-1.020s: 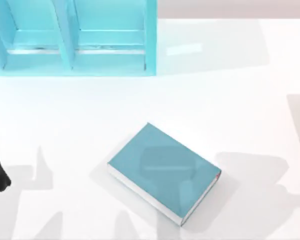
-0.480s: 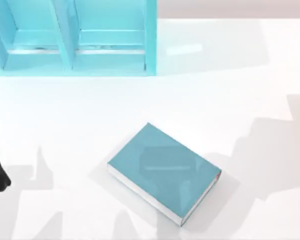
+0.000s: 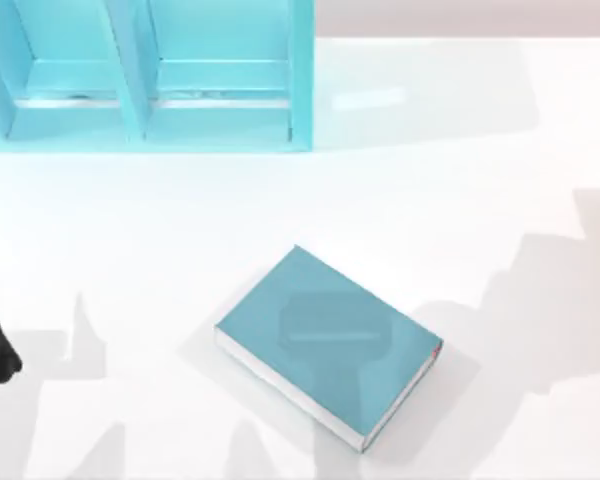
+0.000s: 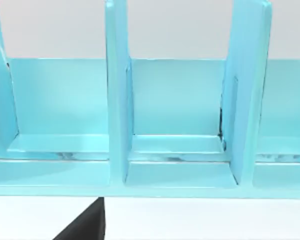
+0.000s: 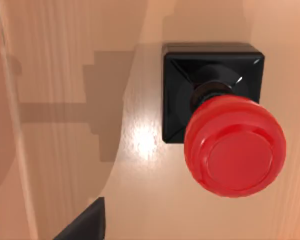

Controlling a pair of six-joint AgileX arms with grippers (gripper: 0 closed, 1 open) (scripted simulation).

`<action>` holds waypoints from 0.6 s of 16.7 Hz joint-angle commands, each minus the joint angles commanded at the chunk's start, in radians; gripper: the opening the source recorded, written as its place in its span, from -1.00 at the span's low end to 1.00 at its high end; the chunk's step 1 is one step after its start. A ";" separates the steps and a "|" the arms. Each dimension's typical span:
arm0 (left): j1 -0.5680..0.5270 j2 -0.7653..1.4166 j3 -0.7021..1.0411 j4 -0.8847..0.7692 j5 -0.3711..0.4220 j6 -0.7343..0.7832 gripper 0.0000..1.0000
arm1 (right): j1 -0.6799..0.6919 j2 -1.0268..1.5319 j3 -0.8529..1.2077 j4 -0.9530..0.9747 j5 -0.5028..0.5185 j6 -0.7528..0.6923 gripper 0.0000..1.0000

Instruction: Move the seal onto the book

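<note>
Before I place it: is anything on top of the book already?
Nothing lies on the book; its teal cover is bare apart from a faint shadow. The seal stands upright on a wooden surface in the right wrist view. What lies under the book is hidden.

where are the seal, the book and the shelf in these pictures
seal [image 5: 234, 150]: right wrist view, on the top of its red knob.
book [image 3: 325, 335]: top view, on the middle of its teal cover.
shelf [image 3: 300, 75]: top view, on its right side wall.

One book [image 3: 325, 340], one seal [image 5: 225, 135], one teal shelf unit [image 3: 145, 75].
</note>
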 joint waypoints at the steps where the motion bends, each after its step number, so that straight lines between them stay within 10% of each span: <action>1: 0.000 0.000 0.000 0.000 0.000 0.000 1.00 | 0.000 0.005 -0.030 0.033 0.000 0.001 1.00; 10: 0.000 0.000 0.000 0.000 0.000 0.000 1.00 | 0.000 0.051 -0.283 0.339 0.000 0.001 1.00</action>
